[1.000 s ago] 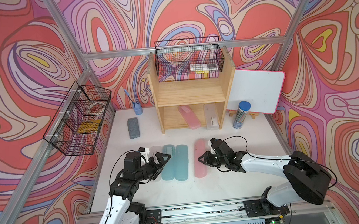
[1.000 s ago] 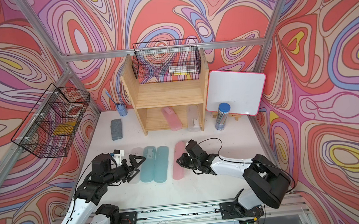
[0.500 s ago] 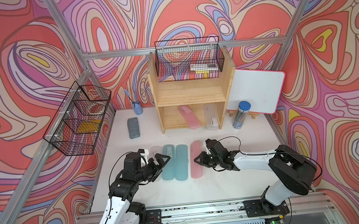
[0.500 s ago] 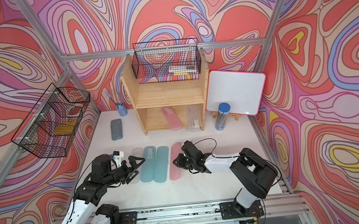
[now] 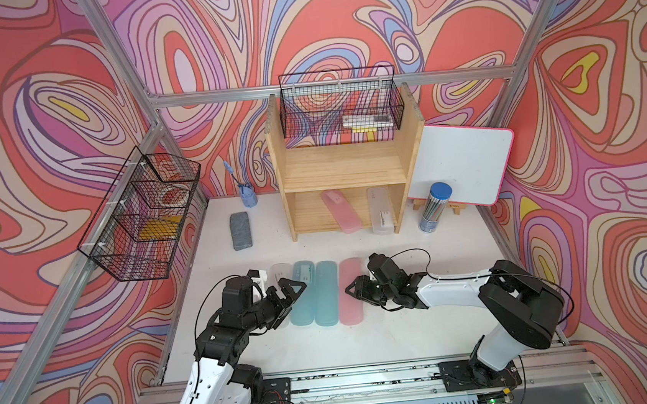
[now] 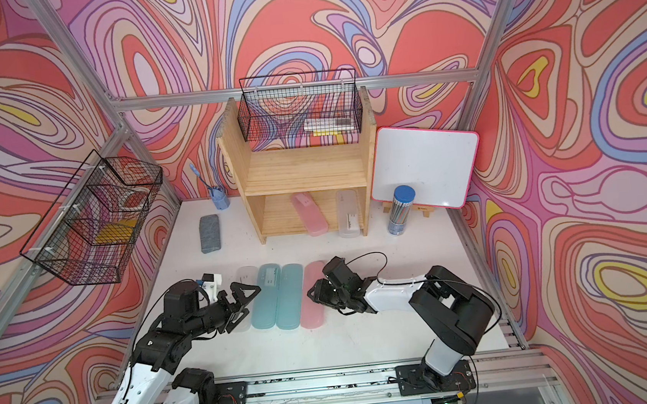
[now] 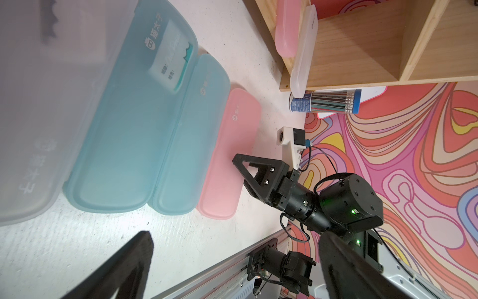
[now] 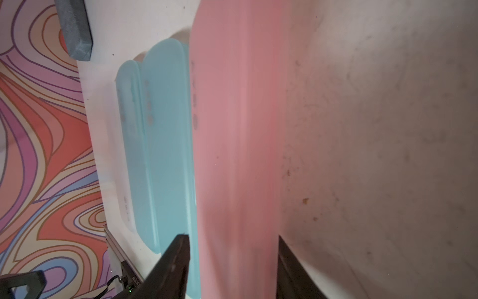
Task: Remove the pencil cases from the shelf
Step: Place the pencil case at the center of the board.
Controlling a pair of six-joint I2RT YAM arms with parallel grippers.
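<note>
Four pencil cases lie side by side on the white table: a frosted clear one (image 5: pixel 277 275), two teal ones (image 5: pixel 302 292) (image 5: pixel 327 295) and a pink one (image 5: pixel 351 294). Two more rest on the lower tier of the pine shelf (image 5: pixel 343 169): a pink case (image 5: pixel 340 211) and a clear case (image 5: pixel 380 210). My right gripper (image 5: pixel 354 288) is at the table's pink case (image 8: pixel 232 129), open, with a finger on each side of it. My left gripper (image 5: pixel 291 289) hovers open over the clear and teal cases, holding nothing.
A grey felt eraser (image 5: pixel 239 231) and a blue pen cup (image 5: pixel 248 196) sit left of the shelf. A blue-capped pencil tube (image 5: pixel 434 207) and a whiteboard (image 5: pixel 462 167) stand to its right. Wire baskets hang on the left wall (image 5: pixel 144 222) and above the shelf (image 5: pixel 339 105).
My right gripper carried the pink case leftward until it lay beside the teal one, then its jaws parted. The left arm stayed still.
</note>
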